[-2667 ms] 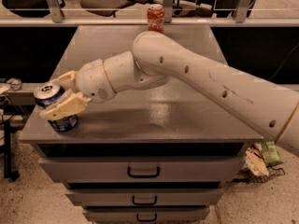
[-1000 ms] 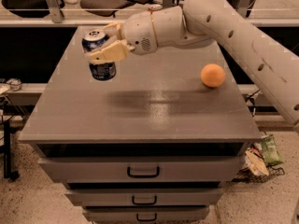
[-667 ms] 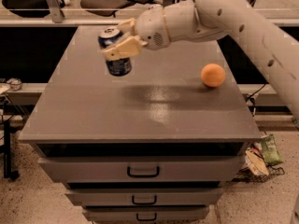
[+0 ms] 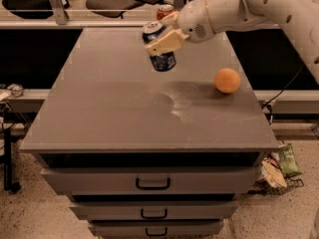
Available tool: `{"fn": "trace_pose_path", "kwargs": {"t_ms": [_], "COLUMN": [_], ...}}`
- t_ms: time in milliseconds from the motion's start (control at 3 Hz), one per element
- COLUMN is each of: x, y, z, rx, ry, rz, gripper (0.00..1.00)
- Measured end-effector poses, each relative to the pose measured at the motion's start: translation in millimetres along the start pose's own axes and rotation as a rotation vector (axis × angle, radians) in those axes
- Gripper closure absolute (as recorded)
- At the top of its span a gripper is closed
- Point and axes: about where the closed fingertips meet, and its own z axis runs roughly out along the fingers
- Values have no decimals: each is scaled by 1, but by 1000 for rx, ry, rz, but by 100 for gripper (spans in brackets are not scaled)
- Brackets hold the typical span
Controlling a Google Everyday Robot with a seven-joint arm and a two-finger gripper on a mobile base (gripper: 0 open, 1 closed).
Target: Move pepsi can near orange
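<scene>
My gripper (image 4: pixel 160 38) is clamped on the pepsi can (image 4: pixel 164 61) around its upper half, holding it tilted in the air over the cabinet top (image 4: pixel 99 113), upper centre of frame. Pick-up looks done. The can hangs left of the orange (image 4: pixel 227 80), which sits at the right of the top, so what's left is to carry it right, lower it beside the orange and release.

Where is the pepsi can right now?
In the camera view the pepsi can is held in the gripper above the table's far middle, left of the orange, near the red can.
</scene>
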Motion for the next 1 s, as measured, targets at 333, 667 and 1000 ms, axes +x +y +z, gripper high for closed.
{"fn": "trace_pose_path", "kwargs": {"t_ms": [333,667,1000], "x": [28,57,73], "y": [-13,-21,-27], "z": [-25,-43,-60], "rx": [68,129,164], "ry": [6,-58,-102], "rz": [39,79,83], "gripper": [100,100,100]}}
